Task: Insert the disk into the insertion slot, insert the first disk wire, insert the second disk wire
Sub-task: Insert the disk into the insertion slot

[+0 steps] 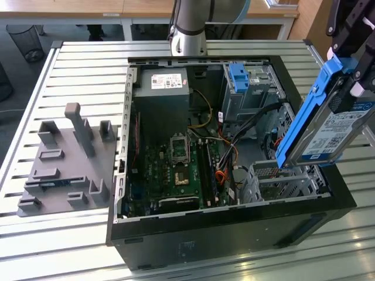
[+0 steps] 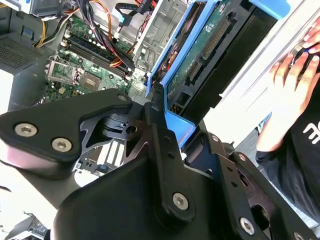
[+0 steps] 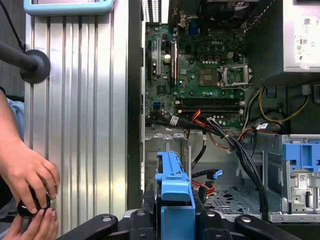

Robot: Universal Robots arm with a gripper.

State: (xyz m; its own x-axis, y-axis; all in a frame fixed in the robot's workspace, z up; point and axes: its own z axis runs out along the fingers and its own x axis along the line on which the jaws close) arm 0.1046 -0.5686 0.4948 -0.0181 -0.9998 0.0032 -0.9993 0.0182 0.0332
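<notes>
Gripping the flat silver hard drive in its bright blue plastic carrier (image 1: 335, 129), the black robot hand (image 1: 350, 64) is closed on the drive's upper end. The drive hangs steeply tilted over the open black computer case (image 1: 234, 234), at the exterior view's right. Its lower end is at the low cage of silver perforated sheet metal (image 1: 272, 178); if they touch, I cannot tell. The case lies on a ribbed aluminium counter (image 1: 76, 70).

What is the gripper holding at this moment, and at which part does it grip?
The gripper holds the disk, clamped across the upper end of its blue plastic carrier.
</notes>
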